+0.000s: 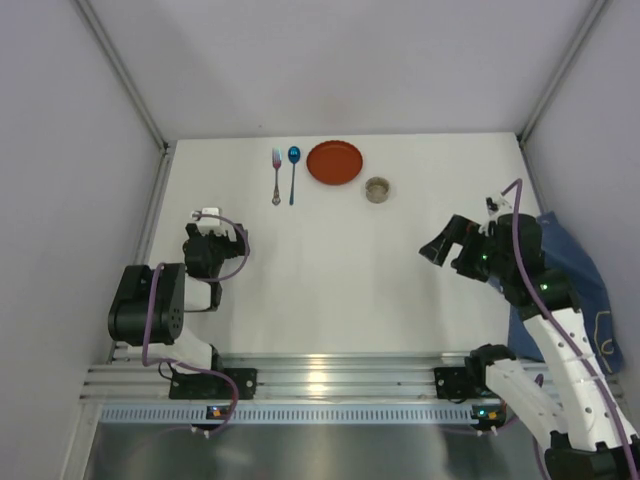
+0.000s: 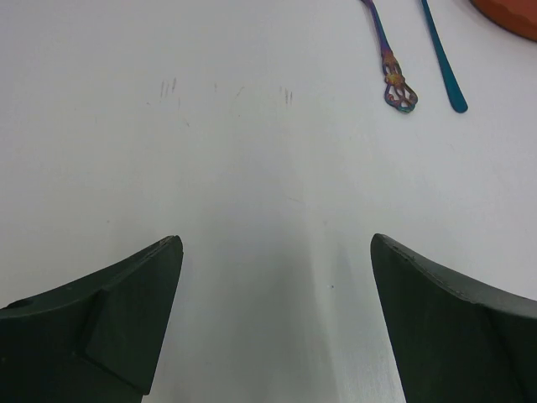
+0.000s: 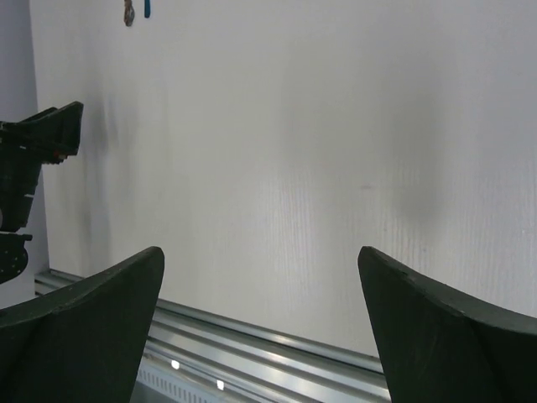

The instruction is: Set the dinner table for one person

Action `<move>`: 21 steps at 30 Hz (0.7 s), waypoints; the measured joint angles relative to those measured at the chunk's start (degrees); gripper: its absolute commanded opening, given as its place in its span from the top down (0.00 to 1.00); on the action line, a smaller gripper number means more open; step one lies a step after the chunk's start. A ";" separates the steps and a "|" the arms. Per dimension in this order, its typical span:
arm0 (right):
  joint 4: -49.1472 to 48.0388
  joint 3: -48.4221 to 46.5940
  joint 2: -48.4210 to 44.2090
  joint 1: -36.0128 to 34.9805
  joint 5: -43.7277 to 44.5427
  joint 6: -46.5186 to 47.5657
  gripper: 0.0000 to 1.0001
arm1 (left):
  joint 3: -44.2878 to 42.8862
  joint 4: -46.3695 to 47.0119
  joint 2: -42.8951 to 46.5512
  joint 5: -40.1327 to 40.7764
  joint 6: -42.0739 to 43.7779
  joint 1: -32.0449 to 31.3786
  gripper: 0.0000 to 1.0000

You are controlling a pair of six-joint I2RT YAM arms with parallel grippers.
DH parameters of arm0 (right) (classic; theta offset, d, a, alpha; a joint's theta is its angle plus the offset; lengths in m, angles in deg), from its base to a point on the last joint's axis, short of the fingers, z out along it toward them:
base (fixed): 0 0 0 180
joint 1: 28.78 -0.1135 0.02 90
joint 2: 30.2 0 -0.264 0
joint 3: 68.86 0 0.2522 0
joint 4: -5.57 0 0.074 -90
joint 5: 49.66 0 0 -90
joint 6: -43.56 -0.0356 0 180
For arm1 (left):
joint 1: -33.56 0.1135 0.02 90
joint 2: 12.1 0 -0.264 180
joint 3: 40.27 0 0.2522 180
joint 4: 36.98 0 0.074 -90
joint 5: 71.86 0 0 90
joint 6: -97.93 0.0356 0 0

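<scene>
left jaws: spread wide, nothing between them; sit over bare worktop [image 2: 252,210], well to the near left of the plate [image 1: 334,161], tips aimed toward the far side.
right jaws: spread wide, nothing between them; sit well to the near right of the plate, aimed leftward across the worktop.
worktop: white and matte; carries the plate close to its far edge and runs from there back to the rail [image 1: 330,385].
plate: orange-red, round, lies flat.
spoon [image 1: 293,172]: blue, just left of the plate and apart from it, bowl toward the far edge.
fork [image 1: 276,175]: purple-tinted with an ornate handle end, left of the plate beyond the spoon, parallel to the spoon, not touching.
cup [image 1: 378,189]: small, round, tan, just right of the plate and a little nearer, apart from it.
cloth [image 1: 575,265]: dark blue, far to the near right of the plate at the worktop's right edge, partly hidden by the right arm [image 1: 545,290].
</scene>
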 measured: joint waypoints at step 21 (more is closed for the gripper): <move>14.60 -2.03 -0.66 0.00 -0.48 0.35 0.00 | -0.02 -0.15 0.04 1.51 -0.02 -0.33 0.01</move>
